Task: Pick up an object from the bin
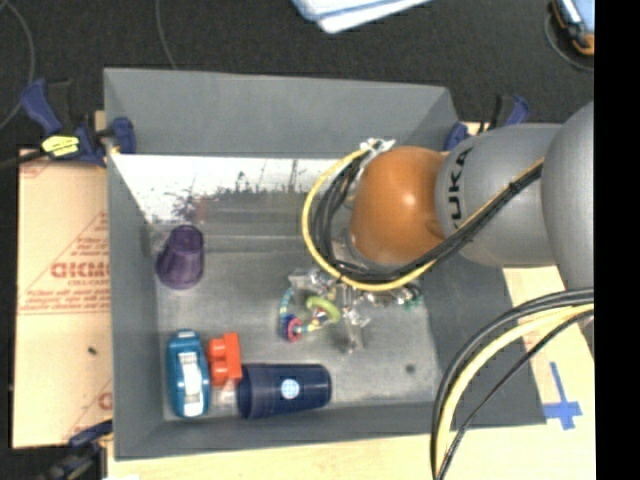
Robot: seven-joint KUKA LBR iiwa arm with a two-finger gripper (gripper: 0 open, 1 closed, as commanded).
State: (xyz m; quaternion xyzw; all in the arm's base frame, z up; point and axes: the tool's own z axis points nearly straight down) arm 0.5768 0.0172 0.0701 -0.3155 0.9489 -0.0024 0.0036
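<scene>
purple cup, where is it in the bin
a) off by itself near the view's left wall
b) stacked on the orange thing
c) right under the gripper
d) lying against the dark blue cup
A: the purple cup sits alone near the left wall of the bin as the view shows it, well apart from the gripper at the middle and from the dark blue cup lying along the near wall.

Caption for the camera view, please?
Gripper central in the grey bin; purple cup at left; blue-white item, orange piece and dark blue cup along the near wall.
</scene>
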